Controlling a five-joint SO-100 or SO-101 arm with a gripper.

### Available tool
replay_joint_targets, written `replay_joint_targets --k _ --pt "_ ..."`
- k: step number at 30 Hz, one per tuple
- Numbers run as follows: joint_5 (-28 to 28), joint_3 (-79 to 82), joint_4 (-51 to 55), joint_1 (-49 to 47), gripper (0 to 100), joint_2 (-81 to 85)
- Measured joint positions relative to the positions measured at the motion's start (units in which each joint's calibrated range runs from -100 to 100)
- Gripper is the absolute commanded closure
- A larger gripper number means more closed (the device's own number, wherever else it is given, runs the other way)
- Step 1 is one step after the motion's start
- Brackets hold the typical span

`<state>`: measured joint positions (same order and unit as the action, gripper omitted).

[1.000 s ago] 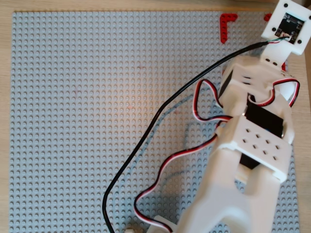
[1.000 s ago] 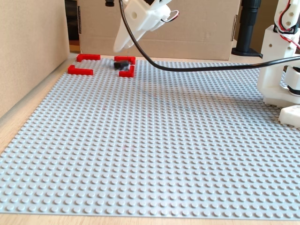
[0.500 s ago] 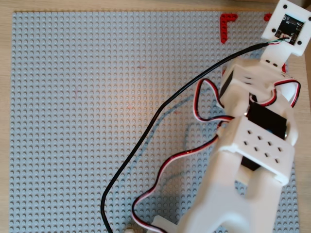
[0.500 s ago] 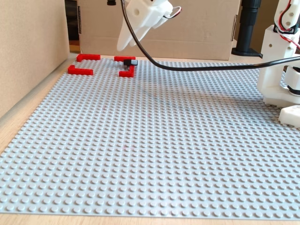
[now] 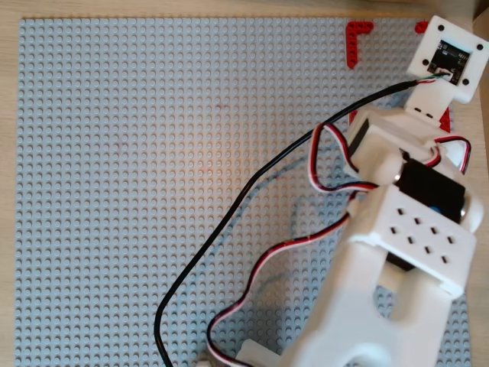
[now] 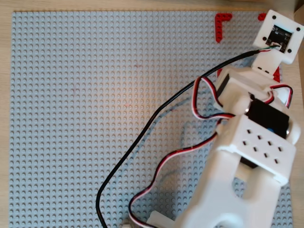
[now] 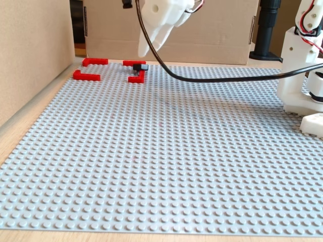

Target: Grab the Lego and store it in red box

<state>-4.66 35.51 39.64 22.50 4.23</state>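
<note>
In the fixed view the Lego [image 7: 143, 66], a small black piece, rests at the near right corner of the red box [image 7: 86, 76], on or against the red bracket [image 7: 137, 78] there. My gripper [image 7: 145, 52] hangs just above it with white fingers pointing down, not touching it. The jaws overlap in this view, so I cannot tell their gap. In both overhead views the arm [image 5: 405, 229] [image 6: 251, 142] covers the gripper and the Lego. Only one red corner [image 5: 355, 38] [image 6: 221, 23] and small bits of the others show.
A grey studded baseplate [image 5: 153, 191] [image 6: 95, 118] [image 7: 176, 151] covers the table. A black cable [image 5: 229, 222] [image 7: 227, 78] and red-white wires trail over it. Cardboard walls [image 7: 30, 50] stand at the left and back. The arm's white base [image 7: 303, 75] stands at the right.
</note>
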Motion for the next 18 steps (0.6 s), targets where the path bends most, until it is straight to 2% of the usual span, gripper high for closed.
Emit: replay_joint_targets --k 7,18 --pt "-0.05 -4.65 4.15 2.98 95 -5.33" --pt "-1.66 -11.27 4.4 4.94 95 -14.62"
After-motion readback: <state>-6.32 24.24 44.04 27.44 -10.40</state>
